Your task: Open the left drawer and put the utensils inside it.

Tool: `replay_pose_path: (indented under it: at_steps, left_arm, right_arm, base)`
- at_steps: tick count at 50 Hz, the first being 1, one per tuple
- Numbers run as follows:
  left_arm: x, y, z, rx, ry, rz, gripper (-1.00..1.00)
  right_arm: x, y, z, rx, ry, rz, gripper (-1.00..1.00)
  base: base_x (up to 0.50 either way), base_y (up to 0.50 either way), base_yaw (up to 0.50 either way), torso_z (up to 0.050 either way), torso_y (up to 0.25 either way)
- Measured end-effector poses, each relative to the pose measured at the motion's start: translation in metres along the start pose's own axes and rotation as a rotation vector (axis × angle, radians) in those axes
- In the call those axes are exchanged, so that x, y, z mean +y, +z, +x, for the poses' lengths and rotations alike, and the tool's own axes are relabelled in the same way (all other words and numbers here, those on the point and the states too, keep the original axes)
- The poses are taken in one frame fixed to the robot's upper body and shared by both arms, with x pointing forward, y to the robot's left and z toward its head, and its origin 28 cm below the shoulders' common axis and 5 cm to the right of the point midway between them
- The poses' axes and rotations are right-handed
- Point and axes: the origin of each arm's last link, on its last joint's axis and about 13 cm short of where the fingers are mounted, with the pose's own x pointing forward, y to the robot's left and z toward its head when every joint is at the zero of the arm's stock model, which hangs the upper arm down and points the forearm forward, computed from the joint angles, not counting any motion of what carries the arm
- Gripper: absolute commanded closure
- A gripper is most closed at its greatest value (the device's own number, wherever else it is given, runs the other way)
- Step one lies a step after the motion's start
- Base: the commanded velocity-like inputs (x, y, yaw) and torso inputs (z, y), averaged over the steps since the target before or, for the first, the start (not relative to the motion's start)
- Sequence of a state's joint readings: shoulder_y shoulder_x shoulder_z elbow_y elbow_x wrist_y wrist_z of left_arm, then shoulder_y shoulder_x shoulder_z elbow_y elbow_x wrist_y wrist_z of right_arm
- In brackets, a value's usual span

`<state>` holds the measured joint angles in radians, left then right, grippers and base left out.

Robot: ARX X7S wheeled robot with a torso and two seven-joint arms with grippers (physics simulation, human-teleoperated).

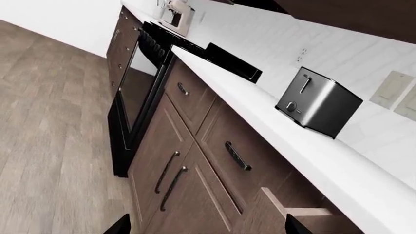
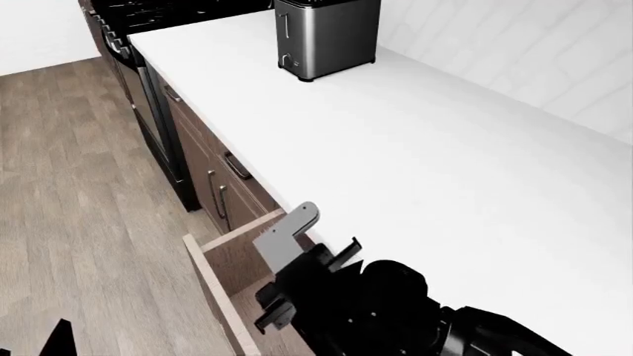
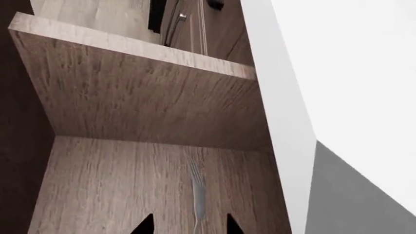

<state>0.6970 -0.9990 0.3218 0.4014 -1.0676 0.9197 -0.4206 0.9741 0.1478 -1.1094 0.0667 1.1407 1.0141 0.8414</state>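
The left drawer [image 2: 222, 285] was seen pulled out from under the white bench [image 2: 416, 163], with its plain wood inside exposed. In the right wrist view the fork [image 3: 198, 195] was lying flat on the drawer floor, just beyond the two dark fingertips [image 3: 144, 225] of the right end effector [image 3: 188, 229], and its long axis was running straight away from the end effector toward the drawer's side wall. The fingertips were spread apart, one on each side of the handle end, and nothing was pinched between them. The fork looked slim and silver, with tines at the far end. The right arm was clearly the nearer one, as it hung over the drawer in the head view. Only two dark tips of the left end effector [image 1: 204, 226] were seen, spread wide and holding nothing, well apart from the drawer. The spatula could not be found in any view.
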Motion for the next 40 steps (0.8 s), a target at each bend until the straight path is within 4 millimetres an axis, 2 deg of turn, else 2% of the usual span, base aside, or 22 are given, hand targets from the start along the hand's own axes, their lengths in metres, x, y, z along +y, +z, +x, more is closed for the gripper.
replay_pose_path:
  at_steps: [11,18,25,40]
  left_arm:
    - [0.000,-0.002,0.001,0.004,-0.001,-0.001,-1.00]
    - [0.000,-0.002,0.001,0.005,0.000,-0.002,-1.00]
    - [0.001,-0.002,0.001,0.004,0.001,-0.003,-1.00]
    - [0.000,-0.001,0.002,0.005,-0.001,-0.002,-1.00]
  right_arm:
    - [-0.003,0.002,-0.004,-0.022,0.074,0.044,-1.00]
    - [-0.015,0.013,-0.023,-0.071,0.135,0.117,-1.00]
    - [-0.035,0.023,-0.042,-0.129,0.094,0.159,-1.00]
    - [-0.060,0.036,-0.073,-0.235,0.046,0.227,-1.00]
  base:
    - [0.00,0.00,0.00,0.000,0.000]
    - [0.00,0.00,0.00,0.000,0.000]
    - [0.00,0.00,0.00,0.000,0.000]
    - [0.00,0.00,0.00,0.000,0.000]
